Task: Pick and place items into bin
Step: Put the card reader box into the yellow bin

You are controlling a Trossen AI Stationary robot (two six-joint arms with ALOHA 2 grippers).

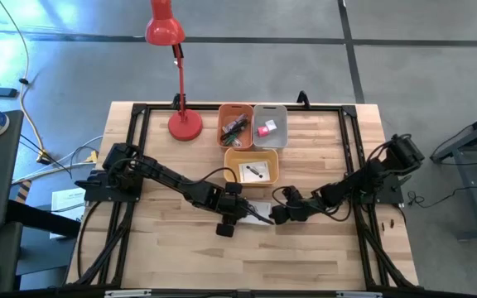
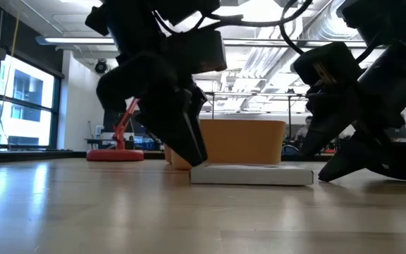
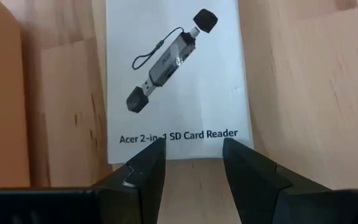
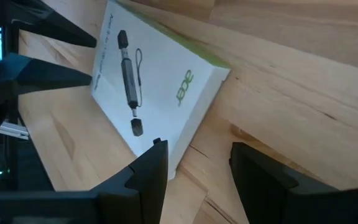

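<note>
Card-reader box (image 1: pixel 257 209), a flat white carton printed with an SD card reader, lies on the bare worktop (image 1: pixel 172 248) just below the middle of the high frame, directly beneath the yellow bin (image 1: pixel 252 168); my left pincer (image 1: pixel 240 211) sits at its left end and my right pincer (image 1: pixel 273 215) at its right end, so the two face each other across it. Both are released, jaws parted, nothing gripped; in the left wrist view the box's short edge lies just ahead of my fingers (image 3: pixel 145 171), and in the right wrist view one corner of the box (image 4: pixel 160 93) points between my right fingers (image 4: pixel 151 168).

To do this well, I judge only one pincer should take it; the carton is thin and lies flat, so I would drop the left fingertips low enough to straddle the narrow width, close squarely on the long sides, and keep the right pincer braced at the far end only as a stop against sliding. Lift level, then carry up-frame to the yellow bin, which already holds a white card; the orange bin (image 1: pixel 235 124) and grey bin (image 1: pixel 270 126) lie further up.
</note>
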